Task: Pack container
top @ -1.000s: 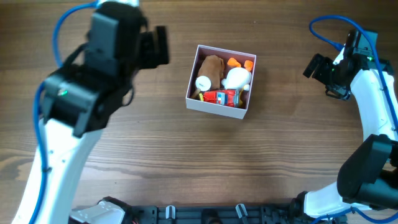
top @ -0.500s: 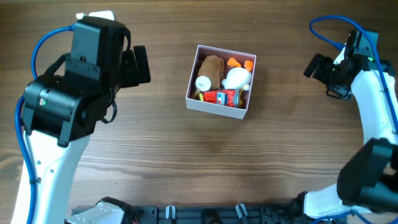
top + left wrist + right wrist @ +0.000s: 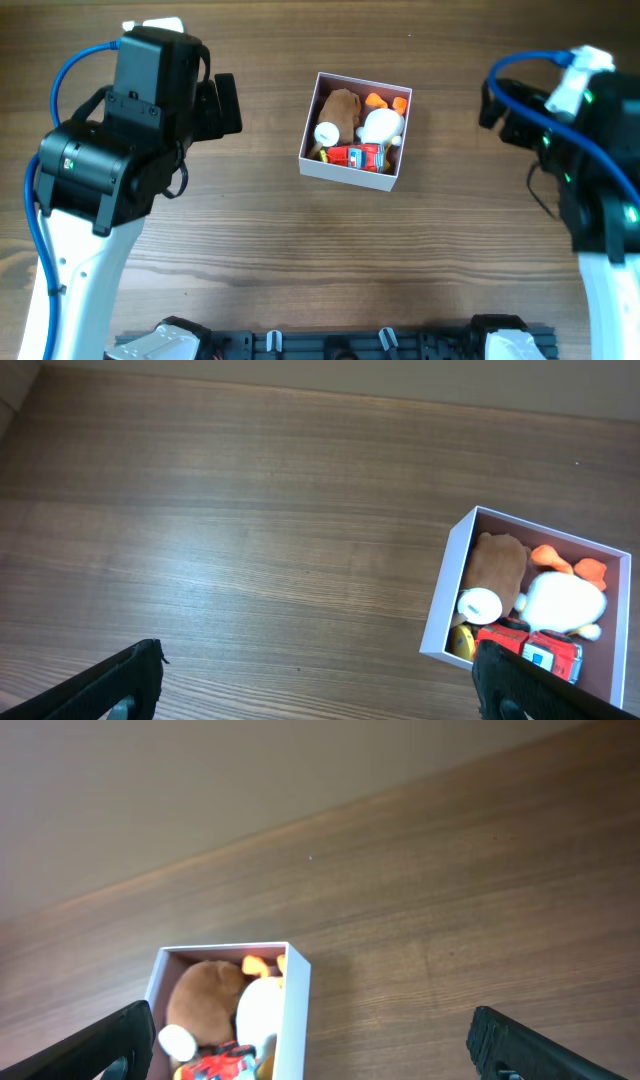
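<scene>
Readable text: we find none in any of the three views.
Red toy (image 3: 357, 155) in the container (image 3: 345, 171): we see pale and blue patches on its side that may be print, too small and blurred for us to read.
White toy (image 3: 380, 125) beside it: we make out no letters or numbers.
Worktop (image 3: 300, 260): we see wood grain only, no sign or label.
</scene>
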Tool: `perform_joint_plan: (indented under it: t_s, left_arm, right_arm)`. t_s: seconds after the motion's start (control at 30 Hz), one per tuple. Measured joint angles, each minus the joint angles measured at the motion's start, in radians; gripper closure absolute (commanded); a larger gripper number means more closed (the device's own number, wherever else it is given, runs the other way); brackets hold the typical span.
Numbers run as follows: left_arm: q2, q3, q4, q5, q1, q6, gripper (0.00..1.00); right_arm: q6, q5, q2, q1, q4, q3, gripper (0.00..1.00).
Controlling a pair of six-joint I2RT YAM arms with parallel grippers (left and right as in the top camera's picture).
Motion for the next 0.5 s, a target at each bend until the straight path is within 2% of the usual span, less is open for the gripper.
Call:
perform_joint_plan:
  t_s: [0.13, 0.23, 0.33, 0.5]
  left_arm:
    - [0.000, 0.000, 0.000, 0.000, 0.000, 0.000, 0.00]
    - [0.000, 0.000, 0.000, 0.000, 0.000, 0.000, 0.00]
    - [0.000, 0.000, 0.000, 0.000, 0.000, 0.000, 0.00]
    - [0.000, 0.000, 0.000, 0.000, 0.000, 0.000, 0.00]
  right_arm:
    - [-0.023, 0.026, -0.092, 0.000, -0.006, -0.004, 0.00]
    - [-0.081, 0.038, -0.196, 0.000, 0.047, -0.083, 0.00]
    - [-0.134, 0.038, -0.296, 0.000, 0.119, -0.237, 0.00]
    - [-0.173, 0.038, -0.460, 0.000, 0.238, -0.605, 0.00]
